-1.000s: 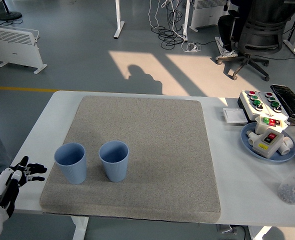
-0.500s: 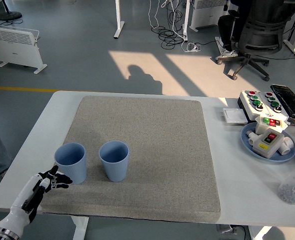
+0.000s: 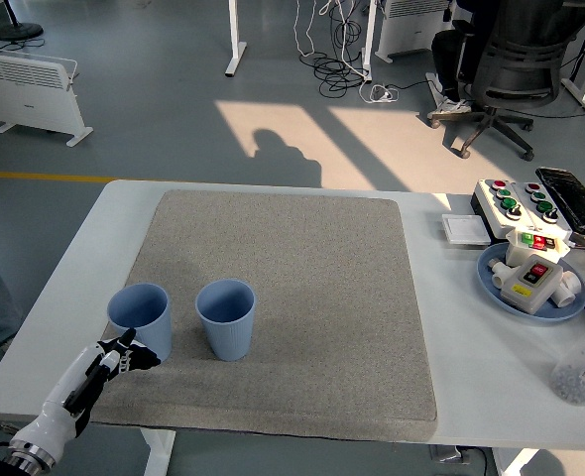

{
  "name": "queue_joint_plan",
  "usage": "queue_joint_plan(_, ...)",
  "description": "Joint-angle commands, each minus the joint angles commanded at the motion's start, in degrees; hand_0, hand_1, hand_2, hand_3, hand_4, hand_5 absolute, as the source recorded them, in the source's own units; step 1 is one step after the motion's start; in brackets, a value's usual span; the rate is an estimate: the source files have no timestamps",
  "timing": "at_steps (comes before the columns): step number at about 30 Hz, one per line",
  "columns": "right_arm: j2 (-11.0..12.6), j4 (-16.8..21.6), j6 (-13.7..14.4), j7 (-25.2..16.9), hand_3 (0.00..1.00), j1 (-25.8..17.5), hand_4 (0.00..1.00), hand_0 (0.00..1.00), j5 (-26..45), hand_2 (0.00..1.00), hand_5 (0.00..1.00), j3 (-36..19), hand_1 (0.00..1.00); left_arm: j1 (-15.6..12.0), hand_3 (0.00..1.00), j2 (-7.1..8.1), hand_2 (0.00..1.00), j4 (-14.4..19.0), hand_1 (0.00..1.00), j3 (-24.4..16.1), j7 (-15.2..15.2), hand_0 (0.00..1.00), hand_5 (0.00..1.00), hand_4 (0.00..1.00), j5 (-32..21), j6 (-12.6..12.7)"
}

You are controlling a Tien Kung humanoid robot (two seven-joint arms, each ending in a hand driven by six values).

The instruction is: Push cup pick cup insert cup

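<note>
Two light blue cups stand upright and side by side on the grey mat (image 3: 302, 288): the left cup (image 3: 141, 321) and the right cup (image 3: 227, 317), with a narrow gap between them. My left hand (image 3: 124, 355) comes in from the lower left corner with its fingers spread and holding nothing. Its fingertips (image 3: 142, 358) sit at the near left base of the left cup, touching it or nearly so. The right arm is out of the picture.
At the table's right stand a button box (image 3: 516, 206), a blue plate (image 3: 491, 280) with small parts, a white card (image 3: 466, 229) and a clear bottle (image 3: 582, 374). The white table's near left edge (image 3: 35, 392) lies under my forearm.
My left hand has moved right and forward from the table's left edge onto the mat, up to the base of the left cup. The cups have not moved.
</note>
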State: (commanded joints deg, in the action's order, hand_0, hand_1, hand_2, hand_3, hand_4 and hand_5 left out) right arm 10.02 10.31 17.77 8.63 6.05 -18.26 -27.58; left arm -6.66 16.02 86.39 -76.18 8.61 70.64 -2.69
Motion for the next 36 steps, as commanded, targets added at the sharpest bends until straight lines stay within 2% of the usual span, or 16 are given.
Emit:
queue_joint_plan(8,0.0,0.0,0.0,0.0,0.555,0.1,0.098,0.688,0.2,0.635,0.415,0.1,0.589,3.5,0.470,0.74,0.538,-3.9,0.612,1.5,0.3,0.690,0.998,0.647,-0.8,-0.1)
queue_joint_plan(13,0.0,0.0,0.0,-0.1,0.555,0.2,0.098,0.688,0.4,0.632,0.416,0.0,0.589,4.2,0.470,0.72,0.541,-5.5,0.617,1.6,0.6,0.698,0.998,0.652,-1.1,0.0)
queue_joint_plan(19,0.0,0.0,0.0,-0.2,0.554,0.5,0.098,0.688,0.6,0.632,0.415,0.1,0.586,7.6,0.470,1.32,0.540,-8.1,0.619,3.0,1.8,0.712,0.998,0.654,-2.0,0.9)
queue_joint_plan(24,0.0,0.0,0.0,-0.2,0.555,0.6,0.098,0.688,0.5,0.632,0.413,0.1,0.585,10.0,0.470,2.25,0.540,-9.7,0.622,3.9,2.1,0.713,0.998,0.656,-3.2,0.7)
queue_joint_plan(29,0.0,0.0,0.0,-0.1,0.554,0.7,0.098,0.688,0.2,0.632,0.413,-0.1,0.588,12.1,0.472,3.66,0.540,-11.9,0.625,5.3,3.0,0.713,0.998,0.657,-11.3,-1.2)
queue_joint_plan(36,0.0,0.0,0.0,0.0,0.555,0.8,0.098,0.689,0.1,0.633,0.413,-0.1,0.588,15.0,0.467,4.57,0.539,-14.4,0.626,6.7,3.9,0.720,0.998,0.655,-16.9,-1.9)
